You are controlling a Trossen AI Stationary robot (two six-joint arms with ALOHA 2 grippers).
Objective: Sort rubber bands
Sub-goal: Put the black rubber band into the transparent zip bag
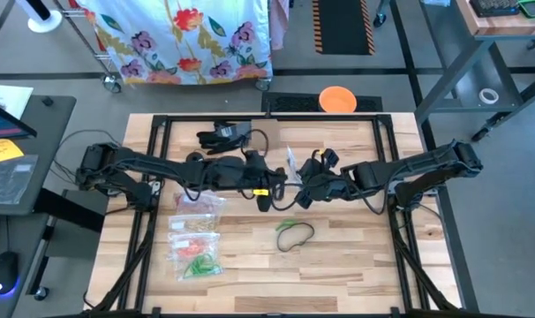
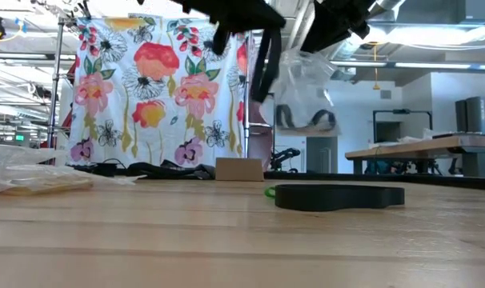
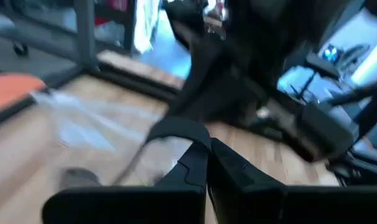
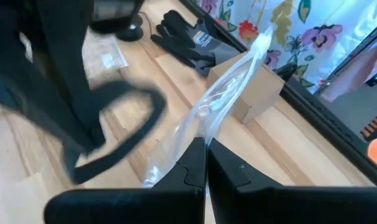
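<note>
My left gripper (image 1: 266, 196) (image 3: 207, 152) hangs over the table's middle, shut on a black rubber band (image 2: 264, 64) that dangles below it. Facing it, my right gripper (image 1: 301, 196) (image 4: 206, 149) is shut on a clear plastic bag (image 2: 305, 88) (image 4: 238, 81) with dark bands in its bottom. Another black rubber band (image 2: 338, 196) (image 1: 296, 235) and a green one (image 1: 287, 224) lie flat on the wood below. Three clear bags with sorted bands (image 1: 195, 231) lie at the left. My left gripper pinches the black band's loop (image 3: 179, 132) between its two fingertips, coming nearly level from the table's left. The band hangs slack below the fingers, clear of the table. My right gripper pinches the clear bag's wall (image 4: 198, 127) between its two fingers, slanting down from the table's right. The bag is lifted clear of the table; its far end (image 4: 263, 43) stretches away from the fingers.
Black gloves (image 1: 222, 135) and a small cardboard box (image 4: 254, 87) lie near the far edge. An orange disc (image 1: 337, 99) sits beyond the table. Black cables run along both arms. Bare wood lies toward the near edge (image 1: 338, 274).
</note>
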